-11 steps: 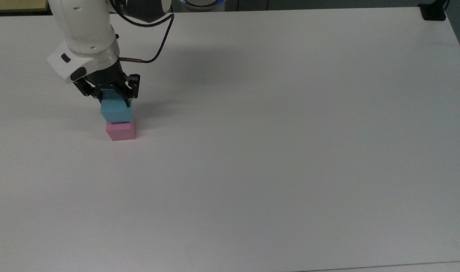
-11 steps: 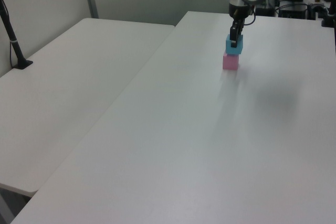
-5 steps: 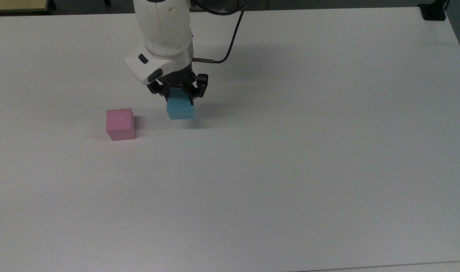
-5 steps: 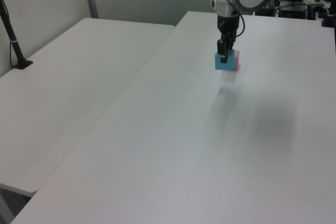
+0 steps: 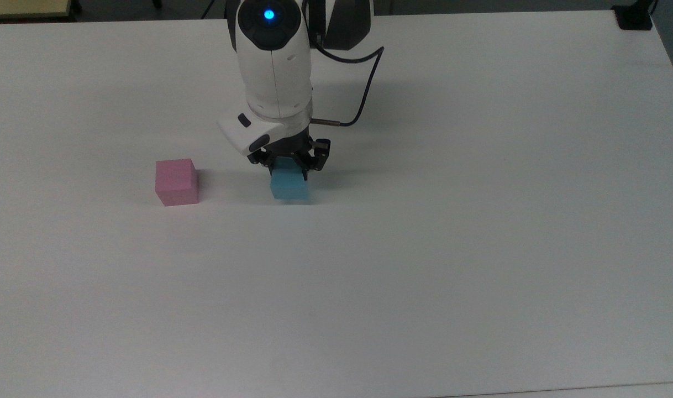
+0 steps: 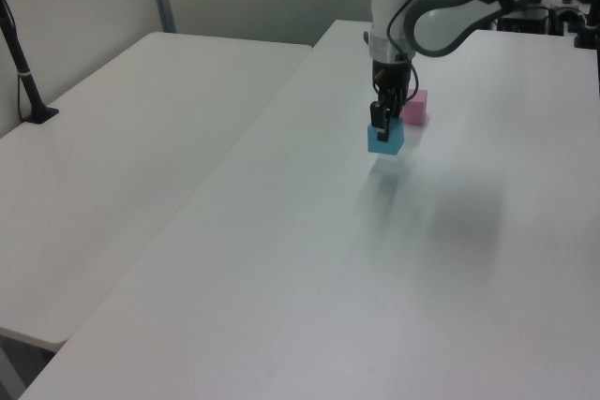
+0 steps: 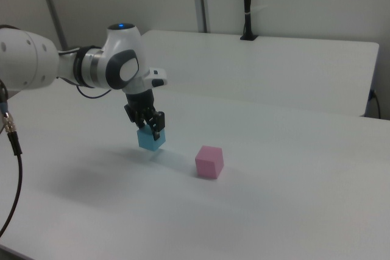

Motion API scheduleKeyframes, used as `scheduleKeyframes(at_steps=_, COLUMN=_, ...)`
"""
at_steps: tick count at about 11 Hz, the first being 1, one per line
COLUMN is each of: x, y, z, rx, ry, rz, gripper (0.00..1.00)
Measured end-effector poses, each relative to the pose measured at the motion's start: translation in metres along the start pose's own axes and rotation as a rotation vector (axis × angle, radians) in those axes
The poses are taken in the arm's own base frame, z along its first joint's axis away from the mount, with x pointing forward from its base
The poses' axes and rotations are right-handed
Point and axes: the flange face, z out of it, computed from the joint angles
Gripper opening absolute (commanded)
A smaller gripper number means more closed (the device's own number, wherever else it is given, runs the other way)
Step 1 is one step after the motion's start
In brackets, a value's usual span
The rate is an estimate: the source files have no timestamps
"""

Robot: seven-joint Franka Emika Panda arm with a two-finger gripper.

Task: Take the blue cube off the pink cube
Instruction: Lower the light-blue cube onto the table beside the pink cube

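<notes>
Top view puts the blue cube [image 5: 289,186] clamped between our gripper [image 5: 290,166] jaws, low over the tabletop [image 5: 480,221] in its far half, toward the top view's left, and clear of the pink cube [image 5: 175,182]. The pink cube sits alone on the tabletop, apart from the blue one and nearer the top view's left edge, with bare surface between them. In the right view the blue cube [image 7: 150,139] seems to hang just above the tabletop, a faint shadow under it, though we cannot tell whether its lower face already touches. We judge the lift-off itself done; the step in hand is setting the blue cube down and letting go. To do that well, we keep the cube level, lower straight down until the bottom face rests flat, and only then part the jaws, so the cube neither drops nor tips on an edge. We hold the spot well aside from the pink cube [image 7: 209,162], so the opening fingers and the retreating gripper [image 7: 151,124] cannot nudge it. After release we rise vertically before any sideways travel, since a light matte cube could cling to a pad and drag. The left view shows the arm's black cable [image 5: 364,94] hanging clear of both cubes.
</notes>
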Motion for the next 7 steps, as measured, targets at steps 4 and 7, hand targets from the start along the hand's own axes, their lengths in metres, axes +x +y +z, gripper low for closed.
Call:
scheduleKeyframes(at_steps=4, x=0.004, y=-0.018, z=0.033, rx=-0.038, ry=0.009, rz=-0.021, gripper=1.00)
scheduleKeyframes(at_steps=7, x=0.005, y=-0.017, z=0.030, rx=-0.044, ry=0.014, rz=-0.023, gripper=1.00)
